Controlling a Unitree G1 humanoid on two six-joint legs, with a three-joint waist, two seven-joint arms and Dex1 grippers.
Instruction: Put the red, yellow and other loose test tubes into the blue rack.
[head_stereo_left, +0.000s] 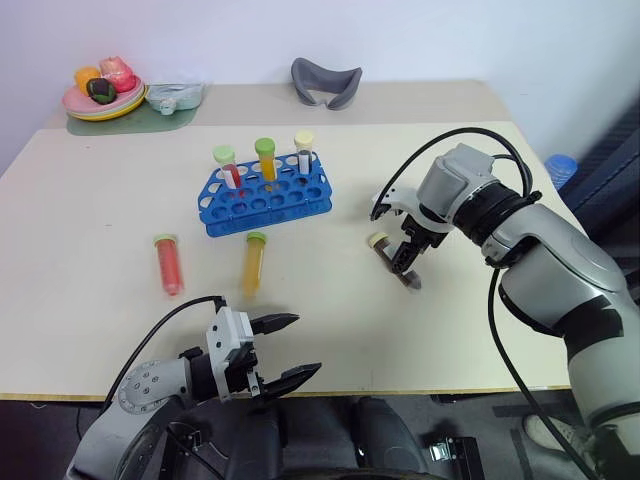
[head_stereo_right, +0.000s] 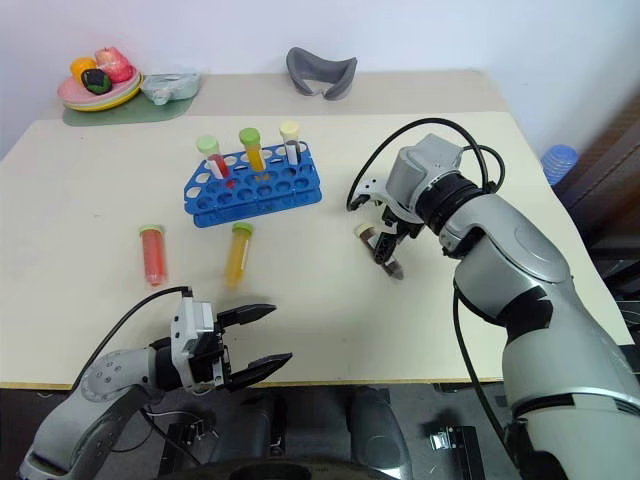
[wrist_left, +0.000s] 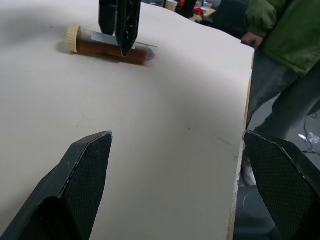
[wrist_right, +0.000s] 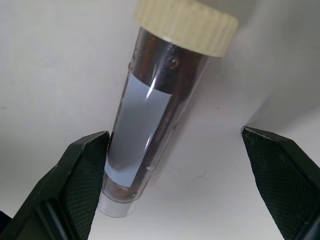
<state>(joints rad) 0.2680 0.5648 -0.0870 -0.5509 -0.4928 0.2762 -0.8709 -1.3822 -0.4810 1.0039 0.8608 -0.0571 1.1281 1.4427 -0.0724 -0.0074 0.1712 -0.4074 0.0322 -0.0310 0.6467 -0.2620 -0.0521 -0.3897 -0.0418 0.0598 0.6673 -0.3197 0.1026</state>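
Since the dark brown clear plastic tube with the cream cap (head_stereo_left: 390, 259) is lying flat on the pale tabletop (head_stereo_left: 90, 200), the right gripper (head_stereo_left: 405, 262) is pointed straight down over it with its two black fingers spread wide, one on each side of the barrel, not squeezing yet. My guess is it straddles the tube crosswise so closing pinches the round body. The left gripper (head_stereo_left: 285, 348) hangs open near the front table edge, holding nothing, probably just staying out of the way. The red tube with the pale green cap (head_stereo_left: 168, 263) and the orange-yellow tube with the green cap (head_stereo_left: 253, 262) lie side by side just in front of the bright blue plastic rack (head_stereo_left: 262, 195), which already has three capped tubes (head_stereo_left: 264, 158) standing upright in its back row.
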